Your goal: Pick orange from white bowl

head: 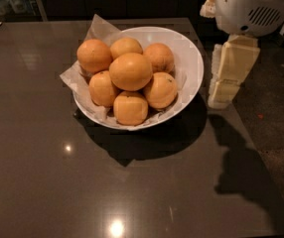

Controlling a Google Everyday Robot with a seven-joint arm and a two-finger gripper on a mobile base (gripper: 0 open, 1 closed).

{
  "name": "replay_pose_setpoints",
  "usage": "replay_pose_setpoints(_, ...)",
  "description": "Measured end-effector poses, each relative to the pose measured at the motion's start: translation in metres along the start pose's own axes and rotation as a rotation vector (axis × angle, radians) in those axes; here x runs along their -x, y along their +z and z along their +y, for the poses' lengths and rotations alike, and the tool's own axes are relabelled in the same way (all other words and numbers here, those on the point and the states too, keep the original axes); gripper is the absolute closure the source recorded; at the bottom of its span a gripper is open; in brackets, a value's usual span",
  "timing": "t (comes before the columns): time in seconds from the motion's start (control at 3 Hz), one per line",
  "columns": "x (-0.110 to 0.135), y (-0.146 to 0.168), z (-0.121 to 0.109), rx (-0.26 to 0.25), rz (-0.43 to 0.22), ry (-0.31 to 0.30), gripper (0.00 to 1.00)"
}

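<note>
We find the orange (130,71) topping the heap inside the white bowl (194,58) on the worktop (42,172). The hand (225,86) hangs just beside that bowl; it is fully open.

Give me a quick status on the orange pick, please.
Tool at frame right, beside white bowl, outside its rim. Orange topmost in bowl, untouched. Nothing over it.

Orange (130,71): largest of the heap, smooth, slightly oval, even yellow-orange skin. Sits top centre, resting on the smaller oranges (159,89).
White bowl (194,58): wide, shallow, round, glossy, lined with crinkled whitish paper. Stands upright on the dark table (33,148).
Gripper (222,95): hangs just beside the bowl's right rim, clear of the orange.
</note>
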State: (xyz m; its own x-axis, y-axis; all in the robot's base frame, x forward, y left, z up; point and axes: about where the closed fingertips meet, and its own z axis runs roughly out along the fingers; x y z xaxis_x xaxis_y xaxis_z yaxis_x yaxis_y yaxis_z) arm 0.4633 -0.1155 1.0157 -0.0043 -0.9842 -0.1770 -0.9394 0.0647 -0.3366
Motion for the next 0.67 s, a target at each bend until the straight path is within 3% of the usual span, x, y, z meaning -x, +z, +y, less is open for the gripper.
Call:
replay_pose_setpoints(0.33, 0.001, 0.000, 0.000, -0.001, -0.003, -0.002, 0.00)
replay_pose_setpoints(0.67, 0.033, 0.007, -0.014, -0.012, -0.018, -0.055, 0.00)
